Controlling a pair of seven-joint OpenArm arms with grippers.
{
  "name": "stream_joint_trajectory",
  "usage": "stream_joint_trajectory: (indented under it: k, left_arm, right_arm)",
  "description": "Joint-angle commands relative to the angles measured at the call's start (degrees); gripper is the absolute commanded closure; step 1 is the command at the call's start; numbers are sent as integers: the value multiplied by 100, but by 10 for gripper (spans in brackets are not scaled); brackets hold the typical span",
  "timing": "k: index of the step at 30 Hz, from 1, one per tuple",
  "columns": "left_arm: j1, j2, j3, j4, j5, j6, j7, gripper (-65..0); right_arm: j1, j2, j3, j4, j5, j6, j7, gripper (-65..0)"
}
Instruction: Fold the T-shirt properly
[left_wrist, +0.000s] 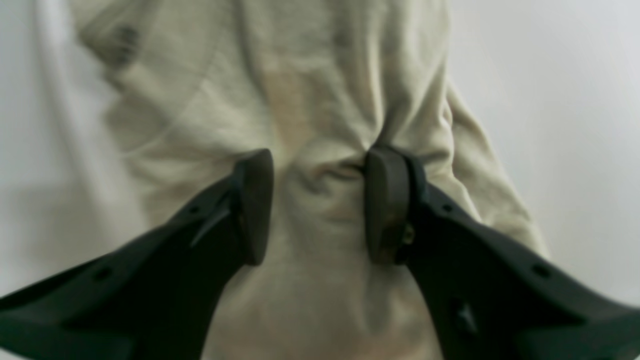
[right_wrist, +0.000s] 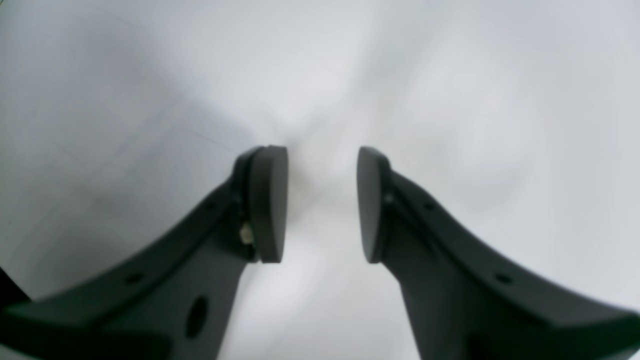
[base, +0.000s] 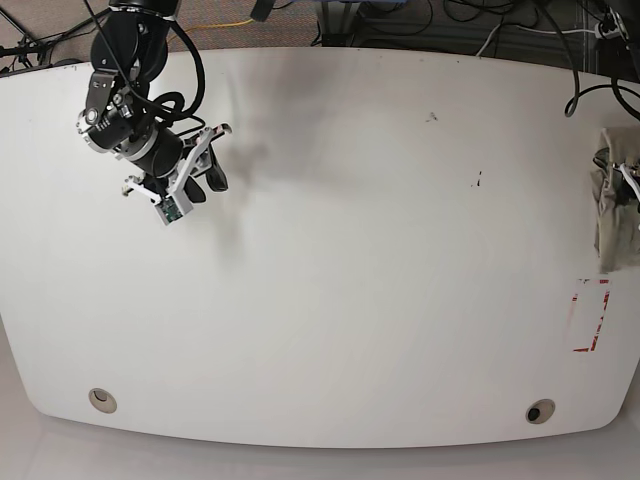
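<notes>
My left gripper (left_wrist: 319, 205) pinches the bunched T-shirt (left_wrist: 300, 100) at the table's (base: 330, 250) far right edge, right gripper (right_wrist: 322, 205) agape, empty; I should drag it centerward, spread flat first.

T-shirt (base: 610, 210) at table's (base: 350, 300) right edge, right tool (base: 200, 165) far left

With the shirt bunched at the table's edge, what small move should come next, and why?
Probably the left gripper should drag the T-shirt inward onto the table. Its fingers pinch a bunch of cloth that hangs crumpled at the table's right edge, while the right gripper hovers open and empty over bare tabletop.
</notes>
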Motion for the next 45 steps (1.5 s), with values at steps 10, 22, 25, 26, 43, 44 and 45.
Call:
stream_joint_trajectory:
  k: [10,22,25,26,43,44,45]
  left_arm:
    - [1,367,-46,1554,-34,53,-245,-269]
    - [107,1747,816,974,10,1341,-3507,-275]
    - [581,1896,913,1150,1,1605,-4069,-275]
    - [731,1923,913,1317,1,1631,-4113,-275]
    - [4942,3831,156,5325,-25,1623,-3190,-272]
    - [5188,3989,156,5405,-25,1623,-3208,-272]
    - [5355,4077,148,5431,-25,1623,-3208,-271]
  right_arm:
    - [-2,48,5,82,-977,-188,1678,-216]
    - [-169,-401,383,-1474,-3368,-891,5538,-216]
    - [-372,-392,480,-1799,-3368,-1208,6171,-216]
    - [-477,-392,488,-1808,-3368,-1243,6241,-216]
    - [-3624,-163,462,-726,-1654,-1225,6285,-216]
    - [-3791,-155,462,-726,-1478,-1225,6285,-216]
    - [-3923,-155,453,-726,-1372,-1225,6285,-216]
